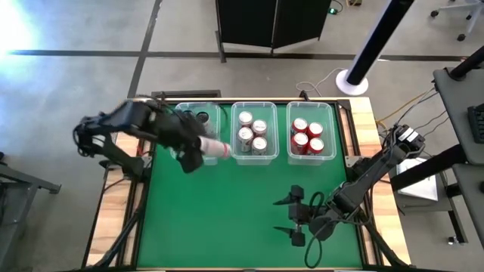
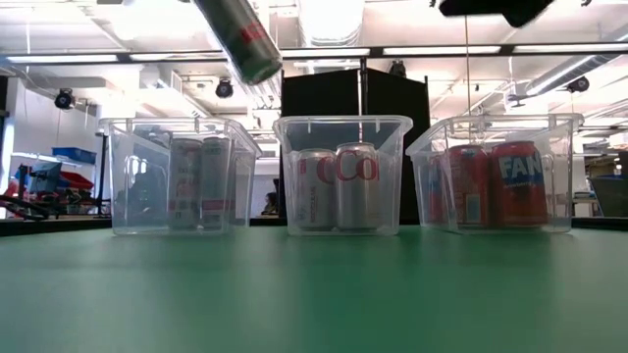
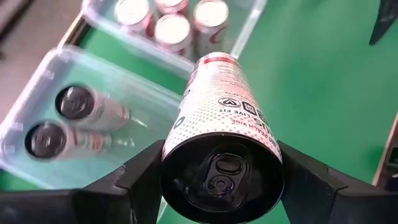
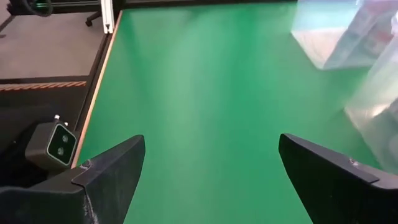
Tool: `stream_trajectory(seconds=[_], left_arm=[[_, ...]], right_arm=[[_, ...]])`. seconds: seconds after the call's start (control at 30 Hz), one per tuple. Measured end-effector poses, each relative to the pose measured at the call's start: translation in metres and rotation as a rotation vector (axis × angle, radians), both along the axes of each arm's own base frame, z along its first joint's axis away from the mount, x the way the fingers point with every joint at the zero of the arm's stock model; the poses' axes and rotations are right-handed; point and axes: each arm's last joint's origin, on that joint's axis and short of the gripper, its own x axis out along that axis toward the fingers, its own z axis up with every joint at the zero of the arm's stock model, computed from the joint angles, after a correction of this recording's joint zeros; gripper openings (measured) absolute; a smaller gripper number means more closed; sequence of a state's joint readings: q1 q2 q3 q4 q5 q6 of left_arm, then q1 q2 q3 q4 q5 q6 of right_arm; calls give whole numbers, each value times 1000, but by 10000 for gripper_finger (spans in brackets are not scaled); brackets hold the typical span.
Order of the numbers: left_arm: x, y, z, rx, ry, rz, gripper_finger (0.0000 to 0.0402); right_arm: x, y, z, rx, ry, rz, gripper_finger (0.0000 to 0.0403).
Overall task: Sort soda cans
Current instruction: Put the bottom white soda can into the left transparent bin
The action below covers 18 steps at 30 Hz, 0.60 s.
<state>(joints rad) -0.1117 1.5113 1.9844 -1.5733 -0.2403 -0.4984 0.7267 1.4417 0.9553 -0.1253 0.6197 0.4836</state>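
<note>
- high view: left gripper (image 1: 198,153) blurred, just by the near edge of the left bin (image 1: 198,121), holding a can (image 1: 215,148) on its side; the can's body reads only as a pale smear with red. middle bin (image 1: 253,132) shows four silver tops, right bin (image 1: 310,131) four red cans. right gripper (image 1: 295,217) low over the green table (image 1: 227,219), near the right front, jaws spread wide, nothing between them.
- low view: held can (image 2: 238,37) tilted, its upper part cut off at the frame's top; the gripper on it is not visible. the three bins stand in a row; cans in the left one are hazy through the plastic.
- left wrist view: jaws clamped on the can (image 3: 221,134) by its sides, dark top with pull tab facing the camera, white dotted body, red band at the far end. two dark-topped cans (image 3: 62,121) in the bin beyond, which the high view barely shows.
- right wrist view: both fingers (image 4: 112,171) far apart over bare green; bin edges blurred in one corner.
</note>
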Motion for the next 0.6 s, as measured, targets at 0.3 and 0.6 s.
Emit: stream_trajectory(seconds=[0.3,0.6], left_arm=[[-45,27,-15,-48,30,130,236],[-68,49,-53,5,158,238,236]], right_arm=[[-7,-2,-14,78,31,-60,365],[-6,-3,-14,85,28,-67,365]])
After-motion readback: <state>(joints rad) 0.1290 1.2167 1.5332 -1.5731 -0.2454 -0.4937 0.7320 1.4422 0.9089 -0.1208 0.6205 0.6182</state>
